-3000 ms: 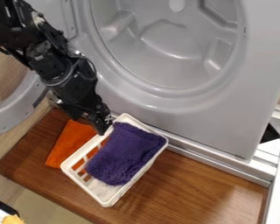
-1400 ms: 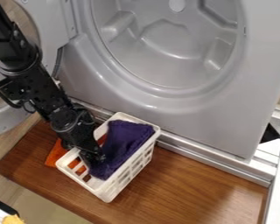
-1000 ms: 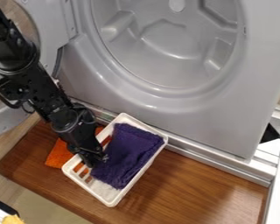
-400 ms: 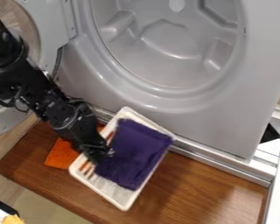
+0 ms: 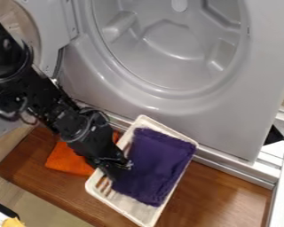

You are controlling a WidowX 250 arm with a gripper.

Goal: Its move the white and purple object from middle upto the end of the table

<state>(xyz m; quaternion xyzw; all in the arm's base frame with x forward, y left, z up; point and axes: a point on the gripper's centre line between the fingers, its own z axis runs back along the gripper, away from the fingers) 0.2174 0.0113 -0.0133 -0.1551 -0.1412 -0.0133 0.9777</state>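
One white basket (image 5: 96,189) is held just to the right of the claw (image 5: 116,170), its long sides slanting from lower left to upper right. Inside it, beside the claw's tip, a purple cloth (image 5: 158,164) is lying, covering much of the basket's floor and leaving a pale strip showing at the lower end. The claw is hanging over the basket's left edge, close against the cloth; it is clamped on something. To the claw's left, an orange cloth (image 5: 67,160) is lying on a brown wooden board (image 5: 218,195), the arm partly covering it. The board is stretching below the claw and off to its right, beneath the lifted basket. Beyond the claw, a gray machine (image 5: 186,116) with a big round hollow is standing, a metal rail (image 5: 222,165) running along its foot. Well apart from the claw, at the lower left, something yellow (image 5: 14,222) is peeking in.
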